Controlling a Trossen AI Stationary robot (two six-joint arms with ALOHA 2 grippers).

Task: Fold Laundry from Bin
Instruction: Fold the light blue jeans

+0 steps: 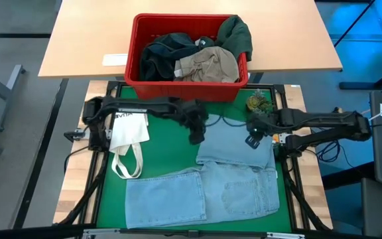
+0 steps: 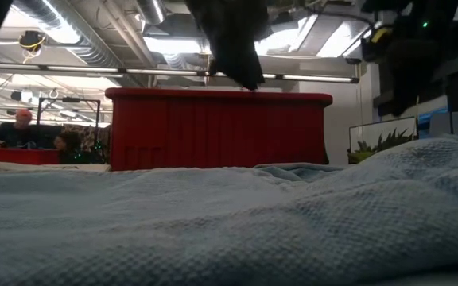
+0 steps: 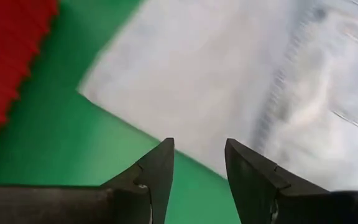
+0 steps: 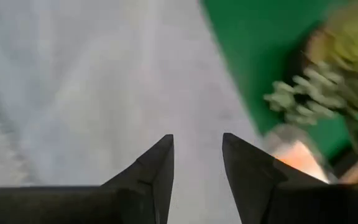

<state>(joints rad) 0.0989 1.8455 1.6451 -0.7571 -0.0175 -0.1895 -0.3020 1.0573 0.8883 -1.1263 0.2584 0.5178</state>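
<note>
With both sets of jaws spread and empty, left gripper (image 1: 196, 137) and right gripper (image 1: 253, 141) were held over the far edge of the jeans (image 1: 234, 178) spread on the counter, where an uneven pinch could be expected to skew the fold or snag the small plant (image 1: 259, 101) by the bin (image 1: 186, 79).

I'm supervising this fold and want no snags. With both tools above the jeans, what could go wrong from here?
1. The white tote bag lies beside the jeans; the left tool could drag it along.
2. The small plant sits near the right tool and might be knocked.
</note>
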